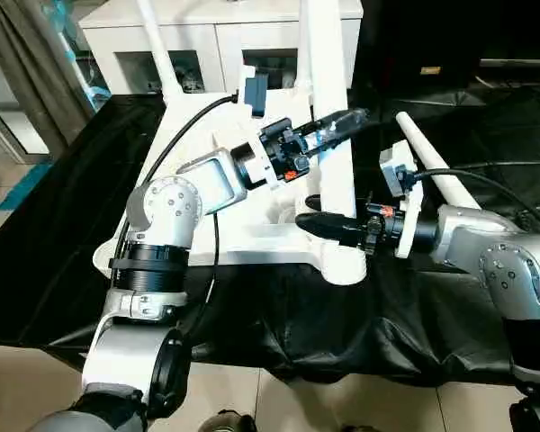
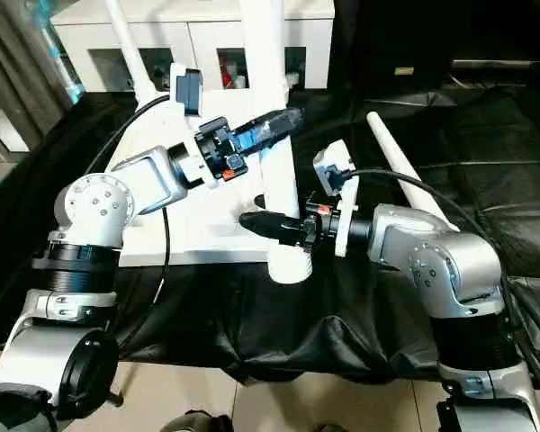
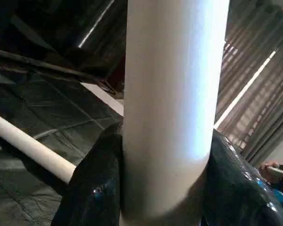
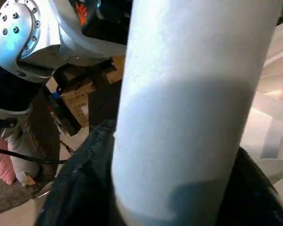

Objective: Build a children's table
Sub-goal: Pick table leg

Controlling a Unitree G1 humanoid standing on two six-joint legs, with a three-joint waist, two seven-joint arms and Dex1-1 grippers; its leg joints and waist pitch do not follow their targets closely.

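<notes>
The white table top (image 1: 243, 238) lies upside down on the black cloth. One white leg (image 1: 324, 54) stands upright in its near right corner socket (image 1: 344, 265). My left gripper (image 1: 342, 121) is shut on this leg partway up; in the left wrist view the leg (image 3: 172, 108) sits tight between the black fingers (image 3: 96, 188). My right gripper (image 1: 310, 211) holds the same leg lower down, just above the socket, with a finger (image 4: 80, 183) on each side of the leg. A second leg (image 1: 155, 40) stands at the far left corner. A loose leg (image 1: 436, 171) lies on the cloth to the right.
A white cabinet (image 1: 198, 36) with glass doors stands behind the table top. Black cloth (image 1: 279, 333) covers the work surface, and its front edge hangs over a tiled floor (image 1: 342, 405). Grey curtains (image 1: 36, 63) hang at the far left.
</notes>
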